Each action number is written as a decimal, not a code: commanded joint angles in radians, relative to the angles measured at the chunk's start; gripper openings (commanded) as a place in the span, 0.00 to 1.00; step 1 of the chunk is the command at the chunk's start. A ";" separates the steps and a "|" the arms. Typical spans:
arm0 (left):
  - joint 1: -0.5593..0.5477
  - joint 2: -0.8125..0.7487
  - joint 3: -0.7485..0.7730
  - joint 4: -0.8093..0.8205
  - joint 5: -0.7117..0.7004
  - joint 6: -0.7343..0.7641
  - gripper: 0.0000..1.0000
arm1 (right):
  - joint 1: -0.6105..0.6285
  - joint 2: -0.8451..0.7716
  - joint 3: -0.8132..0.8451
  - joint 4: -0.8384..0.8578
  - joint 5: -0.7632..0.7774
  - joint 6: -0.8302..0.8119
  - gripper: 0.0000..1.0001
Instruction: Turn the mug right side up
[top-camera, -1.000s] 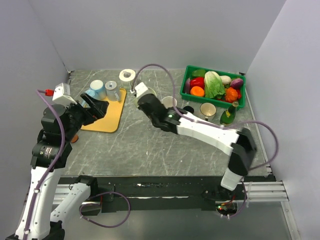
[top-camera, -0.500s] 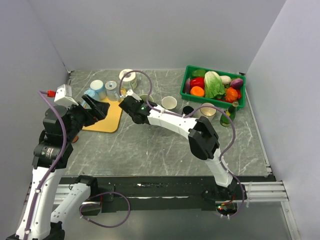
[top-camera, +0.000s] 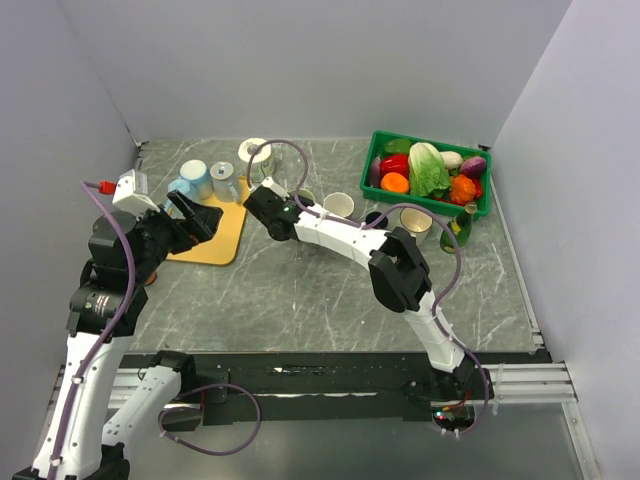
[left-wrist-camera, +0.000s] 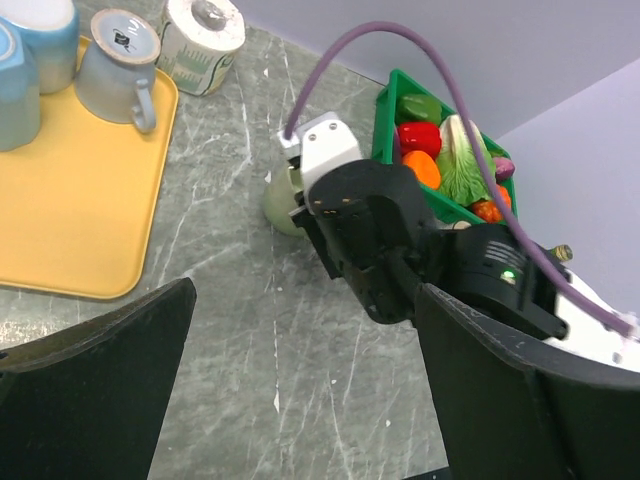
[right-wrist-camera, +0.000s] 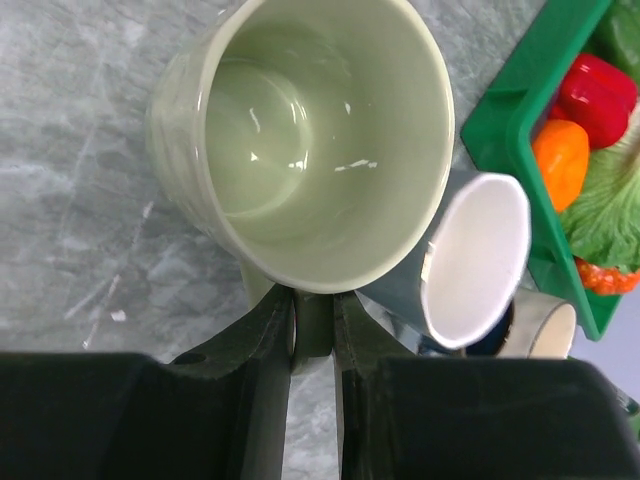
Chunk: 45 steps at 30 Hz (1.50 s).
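Note:
The mug (right-wrist-camera: 300, 140) is pale green, and its open mouth faces the right wrist camera, so I see its glossy inside. My right gripper (right-wrist-camera: 313, 330) is shut on the mug's handle (right-wrist-camera: 314, 310), which is pinched between both fingers. In the left wrist view the mug (left-wrist-camera: 278, 203) shows only partly behind the right gripper (left-wrist-camera: 305, 215), low over the table just right of the yellow tray. My left gripper (left-wrist-camera: 300, 330) hangs open over the table with nothing between its fingers. From above it (top-camera: 200, 218) is over the tray's near part.
The yellow tray (top-camera: 215, 240) carries two blue mugs (top-camera: 195, 178) and a grey mug (top-camera: 225, 182). A tape roll (top-camera: 254, 151) lies behind it. A grey-blue cup (right-wrist-camera: 480, 260) lies right beside the held mug. A green crate (top-camera: 430, 140) of vegetables, another cup (top-camera: 415, 220) and a bottle (top-camera: 458, 228) stand at the right.
My right arm has swung left and folded back, lowering the mug towards the table. The left arm has barely moved.

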 joint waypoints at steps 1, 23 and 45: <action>-0.001 -0.004 -0.009 0.042 0.025 0.004 0.96 | -0.006 0.038 0.076 0.021 0.035 0.010 0.00; -0.003 0.056 0.000 0.006 -0.033 0.026 0.96 | -0.012 0.010 0.070 0.024 -0.016 0.173 0.73; -0.001 0.419 0.153 0.096 -0.144 0.268 0.96 | -0.015 -0.692 -0.573 0.253 -0.384 0.329 0.91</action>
